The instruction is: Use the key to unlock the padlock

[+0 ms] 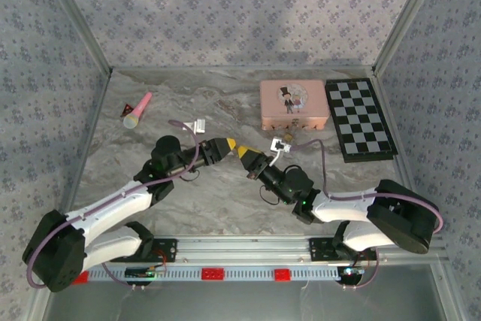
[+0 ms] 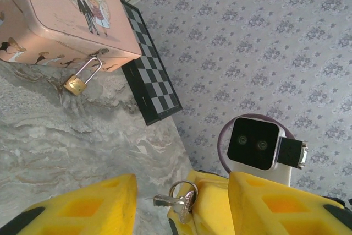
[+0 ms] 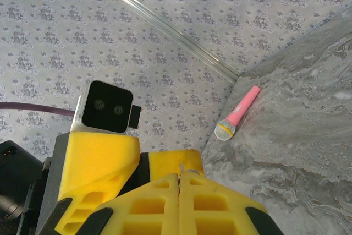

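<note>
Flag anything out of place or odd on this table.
Nothing spilled or damaged. The only oddity: the key is off the table, pinched in the shut right gripper between the open fingers of the left gripper.

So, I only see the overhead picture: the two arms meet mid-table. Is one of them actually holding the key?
Observer: Yes. The right pincer is shut on a small silvery key.
Operator: And the other one?
Observer: The left pincer is open, its yellow fingers either side of that key, not gripping it.
Operator: Where's the padlock?
Observer: The padlock hangs by its shackle from the front clasp of the pink tin, and looks closed.
</note>
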